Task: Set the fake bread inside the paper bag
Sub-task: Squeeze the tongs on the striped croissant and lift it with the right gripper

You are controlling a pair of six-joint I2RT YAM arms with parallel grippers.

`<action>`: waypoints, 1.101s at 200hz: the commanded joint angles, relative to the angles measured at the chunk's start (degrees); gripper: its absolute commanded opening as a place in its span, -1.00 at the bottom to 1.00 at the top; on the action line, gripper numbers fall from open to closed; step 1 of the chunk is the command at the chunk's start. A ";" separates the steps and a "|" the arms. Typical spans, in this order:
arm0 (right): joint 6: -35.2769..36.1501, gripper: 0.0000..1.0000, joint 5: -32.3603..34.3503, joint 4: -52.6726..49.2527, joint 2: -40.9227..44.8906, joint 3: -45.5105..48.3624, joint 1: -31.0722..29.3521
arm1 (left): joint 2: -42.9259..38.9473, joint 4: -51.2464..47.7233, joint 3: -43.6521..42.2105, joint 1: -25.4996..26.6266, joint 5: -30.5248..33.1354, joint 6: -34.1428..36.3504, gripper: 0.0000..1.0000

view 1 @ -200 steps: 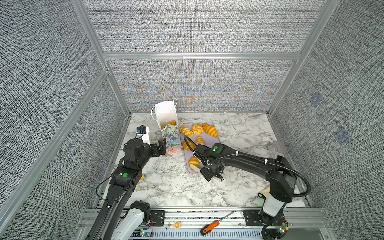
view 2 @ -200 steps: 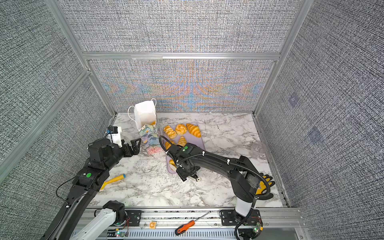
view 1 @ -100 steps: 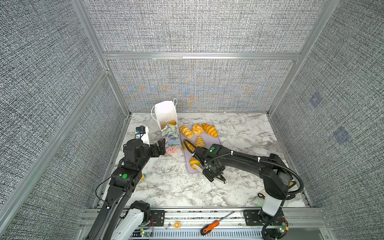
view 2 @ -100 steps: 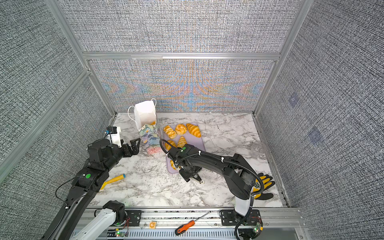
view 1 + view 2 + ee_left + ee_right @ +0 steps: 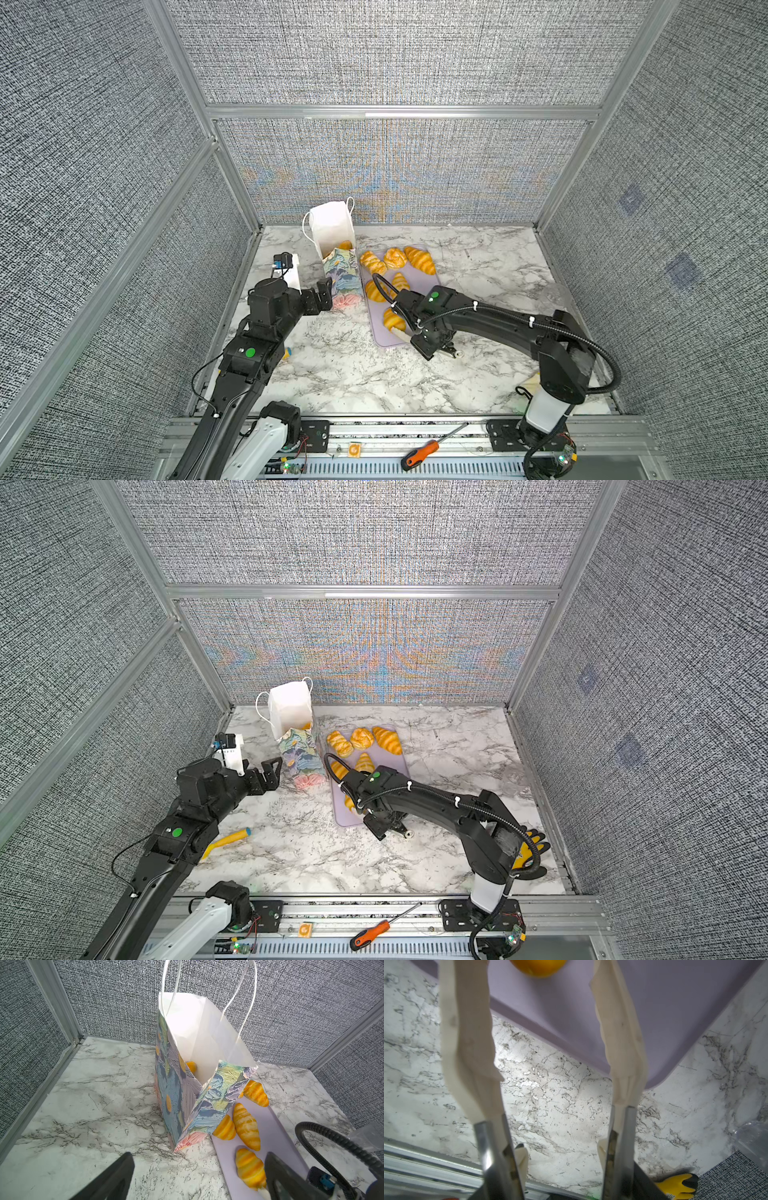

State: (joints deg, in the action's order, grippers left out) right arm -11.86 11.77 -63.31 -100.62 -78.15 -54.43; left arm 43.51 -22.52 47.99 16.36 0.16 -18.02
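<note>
Marble tabletop (image 5: 353, 374): right gripper (image 5: 535, 987) fingers (image 5: 467, 1043) spread, empty, just short of nearest croissant (image 5: 392, 319) on lilac tray (image 5: 428, 278); six fake bread pieces (image 5: 395, 257) lie there, one piece (image 5: 191, 1066) visible inside standing paper bag (image 5: 340, 270); left gripper (image 5: 198, 1167) spread wide beside it.

Two long white fingers (image 5: 467, 1043) of the right gripper (image 5: 540, 985), running from the bottom of the frame up past the top edge, wide apart. Shiny metal at their lower ends. Between them, at the very top of the frame, one orange piece of fake bread (image 5: 537, 967), cut off by the edge, touching neither finger, lying on a flat purple tray (image 5: 664, 1012). Tray filling the upper right, its round corner at the middle right. Under it a white marble table (image 5: 550, 1105) with grey lines. Yellow and black glove (image 5: 679, 1185) at the lower right, beside a grey speckled wall (image 5: 737, 1178). Silver rail (image 5: 425, 1159) at the lower left.
</note>
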 commanded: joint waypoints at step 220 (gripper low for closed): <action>-3.00 0.42 4.29 -2.22 -11.97 -11.79 -1.27 | -0.26 -0.28 -1.00 0.34 1.77 0.79 0.98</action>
State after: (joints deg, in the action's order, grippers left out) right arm -14.17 14.76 -63.42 -111.59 -88.40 -55.59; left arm 43.24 -22.83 46.98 16.73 1.39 -17.85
